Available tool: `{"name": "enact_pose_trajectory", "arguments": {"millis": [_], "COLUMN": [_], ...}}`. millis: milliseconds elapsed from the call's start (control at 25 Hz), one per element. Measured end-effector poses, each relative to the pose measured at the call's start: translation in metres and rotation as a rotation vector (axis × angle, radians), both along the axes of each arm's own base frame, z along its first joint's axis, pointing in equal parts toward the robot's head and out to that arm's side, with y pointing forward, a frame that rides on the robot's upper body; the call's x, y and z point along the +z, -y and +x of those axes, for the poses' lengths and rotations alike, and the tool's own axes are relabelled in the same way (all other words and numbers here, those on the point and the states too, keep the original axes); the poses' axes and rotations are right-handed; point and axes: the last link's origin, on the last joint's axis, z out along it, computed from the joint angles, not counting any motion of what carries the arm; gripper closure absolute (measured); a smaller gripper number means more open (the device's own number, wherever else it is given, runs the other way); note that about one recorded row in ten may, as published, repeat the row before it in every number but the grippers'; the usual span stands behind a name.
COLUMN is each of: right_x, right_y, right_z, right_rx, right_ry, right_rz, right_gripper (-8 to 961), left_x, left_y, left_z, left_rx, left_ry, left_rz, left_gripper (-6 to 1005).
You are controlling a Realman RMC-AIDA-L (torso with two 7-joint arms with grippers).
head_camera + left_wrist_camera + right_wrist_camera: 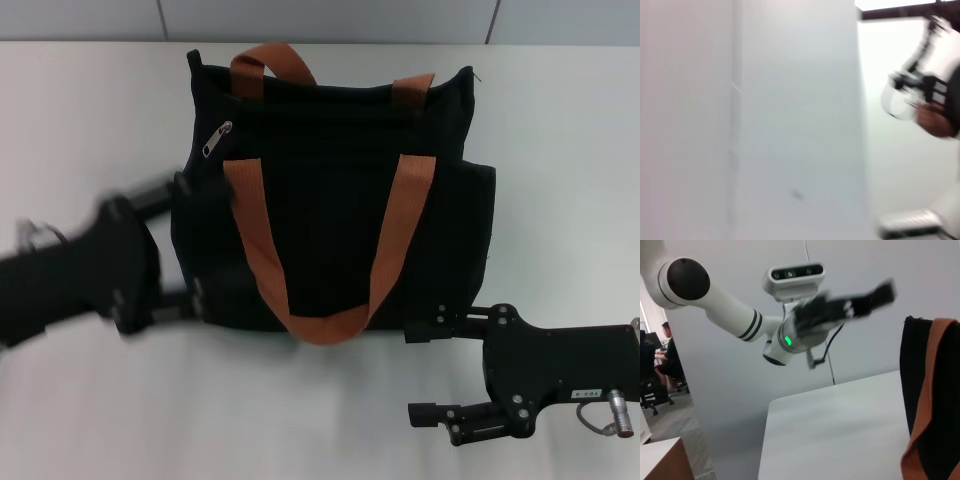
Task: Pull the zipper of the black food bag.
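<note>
Left gripper (185, 240), fingers spread, flanks the bag (330, 190); right gripper (425, 372) likewise. The zipper (217, 139) sits untouched; a grab could shove the bag.

- Even, bright overhead light; the desk (300, 420) shows only soft shadows.
- Left end effector (165, 250) smeared by motion blur at nine o'clock.
- Left wrist view blurred throughout.
- Black food bag (330, 230) sharp.

Bare surface (560, 120) lies right of the black food bag (330, 200); its strap handles (320, 250) drape across the front; the left hand (185, 240) crowds its left side.
</note>
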Motion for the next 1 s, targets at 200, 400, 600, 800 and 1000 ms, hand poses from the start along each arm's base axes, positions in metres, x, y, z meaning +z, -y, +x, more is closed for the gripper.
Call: {"name": "enact_pose_trajectory", "arguments": {"millis": [200,400,600,800,1000], "right_x": [0.001,0.002,0.003,0.003,0.003], "right_y": [-0.001,-0.002,-0.002,-0.003,-0.004], "right_z": [0.001,0.001,0.001,0.001,0.002], "right_rx": [-0.003,-0.006,-0.008,-0.012,-0.014], "right_ry": [-0.001,-0.003,-0.002,-0.004,0.0], "right_rz": [0.007,0.016,0.02,0.027,0.03], "right_gripper": [140,140,140,141,141], "left_x": [0.024,0.039,0.04,0.032,0.019], "left_y": [-0.019,-0.044,-0.056,-0.06,-0.068], "left_z": [-0.01,-0.034,-0.043,-0.043,-0.04], "left_rx": [0.153,0.298,0.299,0.224,0.199], "left_ry": [0.097,-0.029,-0.181,-0.324,-0.397], "left_rz": [0.229,0.32,0.292,0.216,0.194], "left_gripper": [176,176,177,177,178]}}
